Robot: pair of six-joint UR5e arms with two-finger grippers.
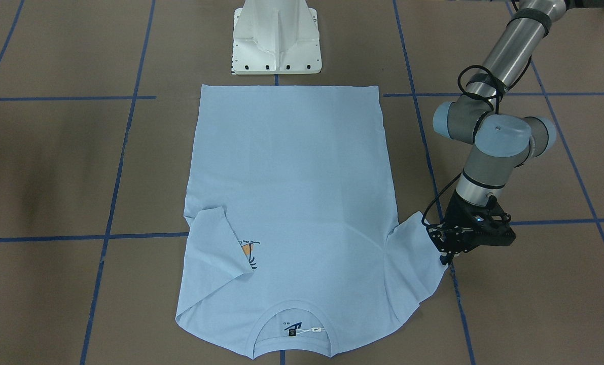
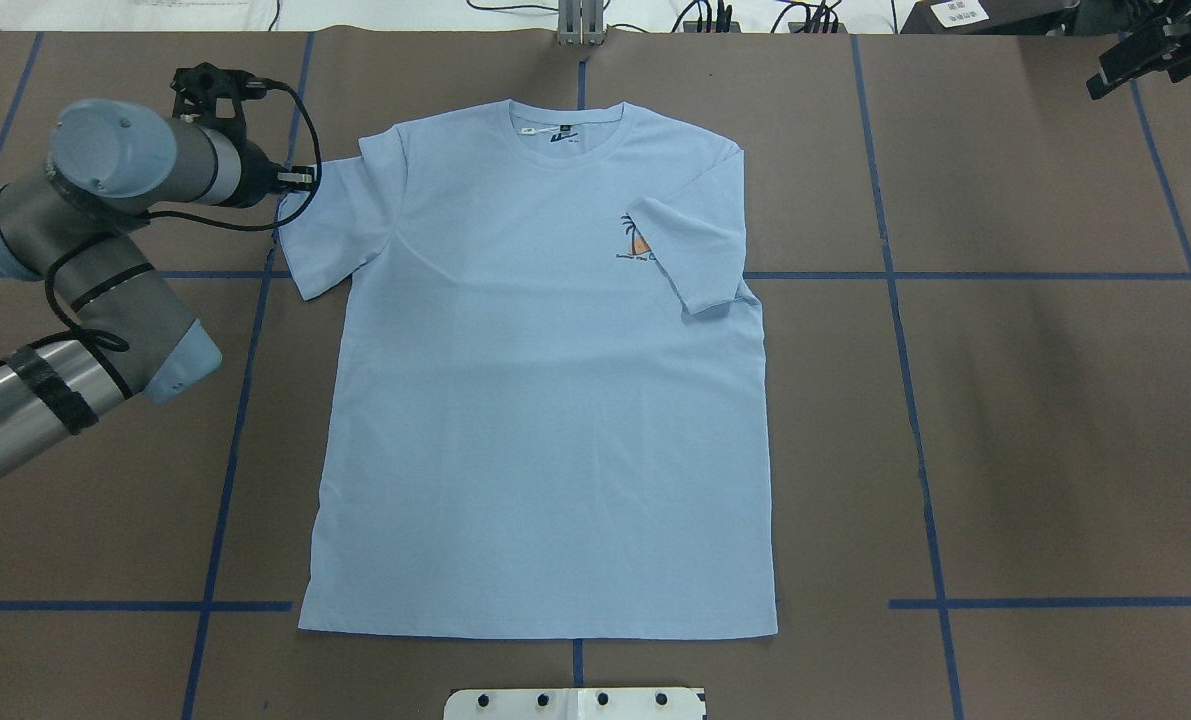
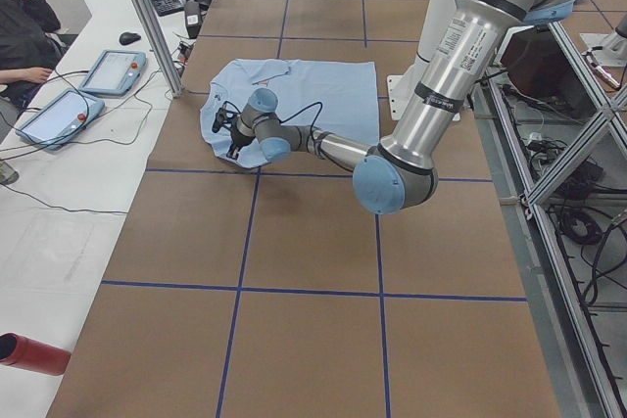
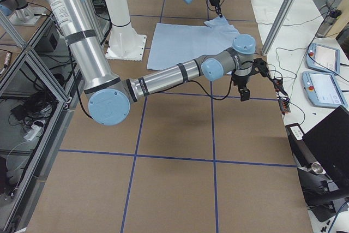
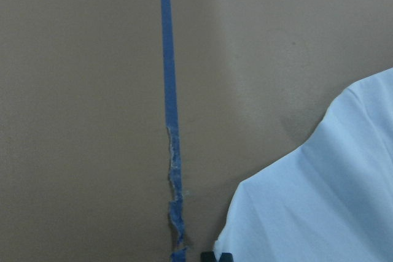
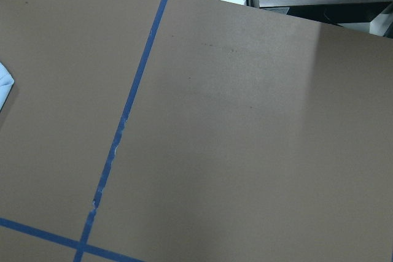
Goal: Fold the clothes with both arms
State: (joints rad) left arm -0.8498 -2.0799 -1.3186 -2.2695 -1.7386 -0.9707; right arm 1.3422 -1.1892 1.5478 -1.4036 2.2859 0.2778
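Observation:
The light blue T-shirt lies flat, front up, collar and dark neck label on the far side from me. One sleeve is folded inward and partly covers the palm-tree print. The other sleeve lies spread out. My left gripper is low at that sleeve's outer edge and looks shut on it; the left wrist view shows the sleeve reaching a dark fingertip. My right gripper hovers empty off the shirt at the table's far right; its jaws are unclear.
The white pedestal base stands at the shirt's hem side. Blue tape lines cross the brown table. Cables and plugs line the far edge. Operators' tablets and a red bottle lie on the white side bench.

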